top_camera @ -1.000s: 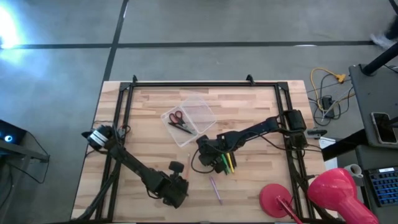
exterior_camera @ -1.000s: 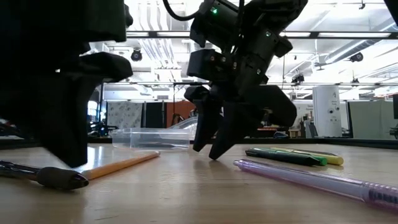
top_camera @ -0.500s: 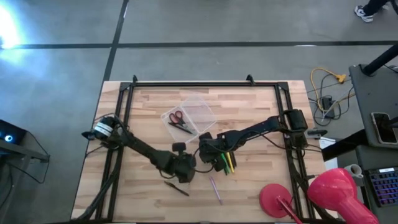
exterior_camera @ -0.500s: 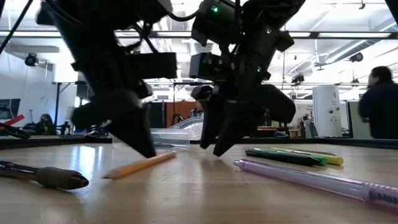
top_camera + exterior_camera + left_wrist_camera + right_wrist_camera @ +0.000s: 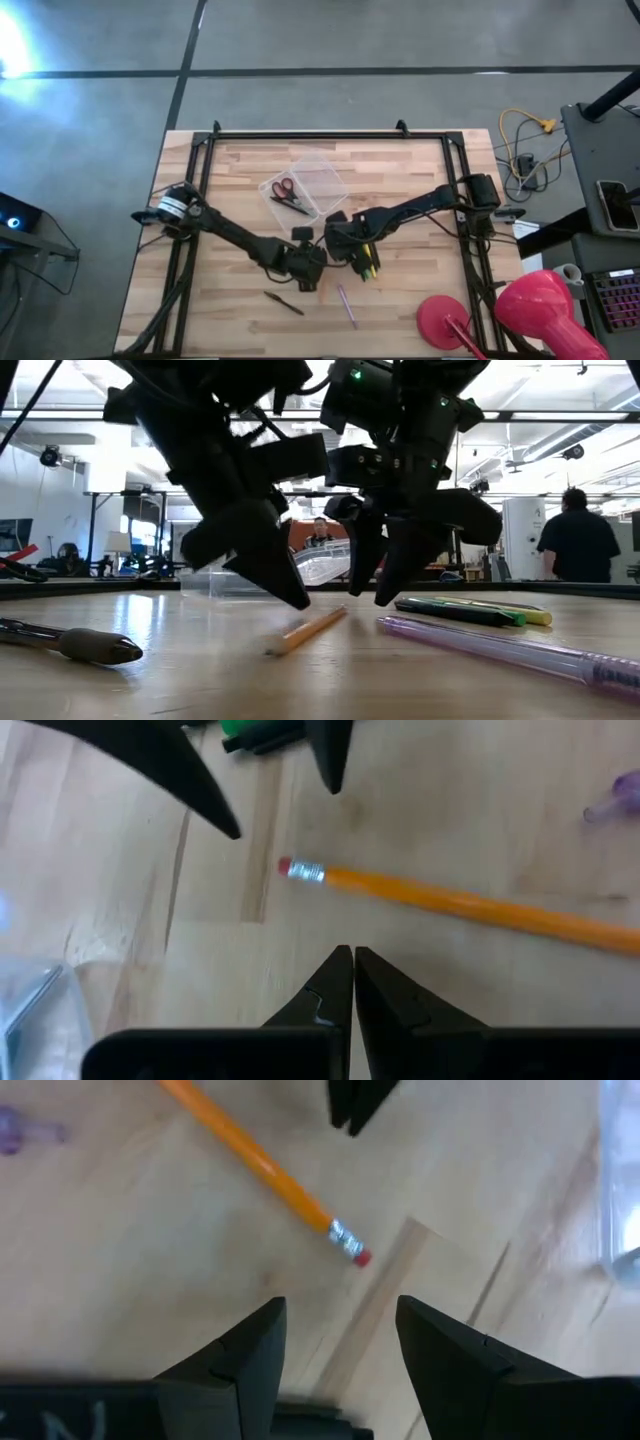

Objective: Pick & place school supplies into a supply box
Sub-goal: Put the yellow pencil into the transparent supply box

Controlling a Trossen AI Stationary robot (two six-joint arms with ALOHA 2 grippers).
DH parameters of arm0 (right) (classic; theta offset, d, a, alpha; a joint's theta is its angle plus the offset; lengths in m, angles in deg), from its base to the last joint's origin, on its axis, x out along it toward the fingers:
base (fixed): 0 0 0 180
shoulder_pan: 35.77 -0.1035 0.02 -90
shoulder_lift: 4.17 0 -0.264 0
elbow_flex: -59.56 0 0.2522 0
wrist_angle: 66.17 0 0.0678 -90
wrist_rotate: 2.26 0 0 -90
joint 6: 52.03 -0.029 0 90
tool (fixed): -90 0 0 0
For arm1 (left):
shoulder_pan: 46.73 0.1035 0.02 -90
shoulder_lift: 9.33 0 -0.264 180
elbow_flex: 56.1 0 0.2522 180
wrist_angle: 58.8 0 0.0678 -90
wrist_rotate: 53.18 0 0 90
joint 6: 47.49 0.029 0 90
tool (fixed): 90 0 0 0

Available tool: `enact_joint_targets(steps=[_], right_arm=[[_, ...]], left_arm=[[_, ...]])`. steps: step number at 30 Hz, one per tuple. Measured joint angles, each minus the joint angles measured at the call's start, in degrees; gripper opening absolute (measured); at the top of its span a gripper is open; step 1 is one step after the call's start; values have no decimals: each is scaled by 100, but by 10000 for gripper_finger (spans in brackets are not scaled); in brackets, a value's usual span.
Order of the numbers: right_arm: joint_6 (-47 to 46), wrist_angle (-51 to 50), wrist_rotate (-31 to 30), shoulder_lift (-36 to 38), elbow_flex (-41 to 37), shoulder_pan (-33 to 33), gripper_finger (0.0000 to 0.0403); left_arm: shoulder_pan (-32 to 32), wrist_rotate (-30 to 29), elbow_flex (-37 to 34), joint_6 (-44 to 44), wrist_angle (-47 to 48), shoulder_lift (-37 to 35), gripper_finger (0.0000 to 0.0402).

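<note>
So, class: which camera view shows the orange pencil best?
The left wrist view: the orange pencil lies unobstructed, eraser visible. The right wrist view shows only its eraser half, the low view foreshortens it, and the high view barely shows it.

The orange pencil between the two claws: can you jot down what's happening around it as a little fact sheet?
Orange pencil: lying flat on the table, held by neither gripper
Left gripper: fingers shut, tips just short of the pencil
Right gripper: fingers open, near the eraser end
Supply box: holds the red-handled scissors
Green pen, purple pen: on the table, outside the box
</note>
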Motion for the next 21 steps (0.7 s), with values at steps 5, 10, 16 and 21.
enact_joint_targets(steps=[5, 10, 16, 21], right_arm=[[601, 26, 35, 0, 0, -69, 183], [1185, 112, 367, -4, -12, -84, 183], [1362, 419, 580, -236, 1, -79, 181], [1329, 446, 578, -482, 28, -76, 160]], left_arm=[[-268, -80, 309, -771, 446, -305, 0], [-693, -74, 593, -1404, 566, -391, 0], [-1084, -366, 639, -2748, 617, -391, 0], [-1384, -379, 707, -3229, 622, -391, 0]])
